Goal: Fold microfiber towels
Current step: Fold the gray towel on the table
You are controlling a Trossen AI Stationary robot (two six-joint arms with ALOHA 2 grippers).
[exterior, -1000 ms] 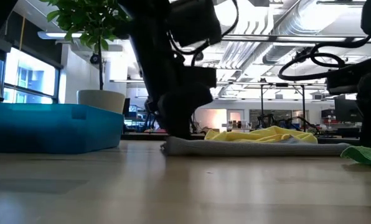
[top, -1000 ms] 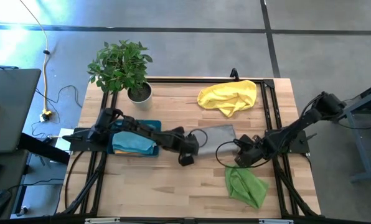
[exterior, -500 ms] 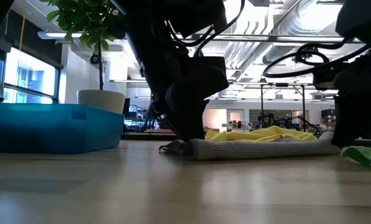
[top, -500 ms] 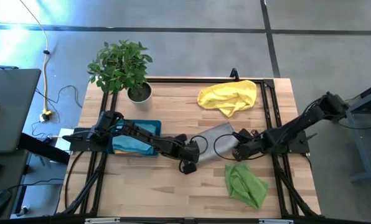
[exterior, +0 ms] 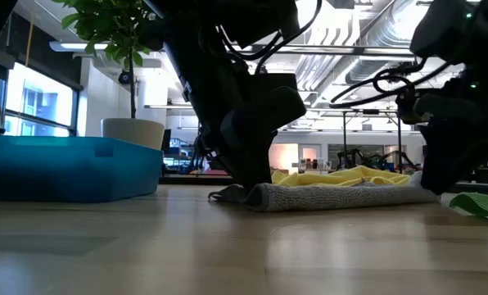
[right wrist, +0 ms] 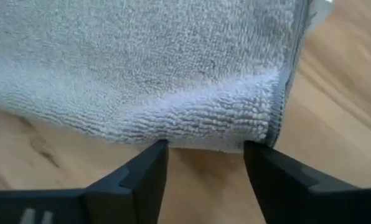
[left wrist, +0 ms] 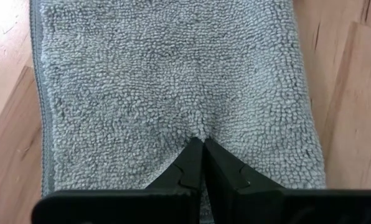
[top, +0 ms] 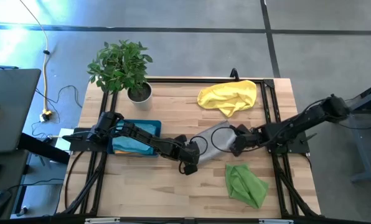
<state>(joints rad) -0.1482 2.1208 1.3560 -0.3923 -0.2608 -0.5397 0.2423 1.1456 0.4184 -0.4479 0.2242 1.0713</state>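
High view: grey towel [top: 211, 140] is stretched lengthwise between both grippers.
Left gripper [top: 190, 153]: clamped on the towel's near end.
Right gripper [top: 238, 139]: spread, folded edge straight ahead, unheld.

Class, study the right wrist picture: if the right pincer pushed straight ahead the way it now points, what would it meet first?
Most likely the folded edge of the grey towel, which lies just ahead of the open right pincer; its fingers appear to straddle that edge already.
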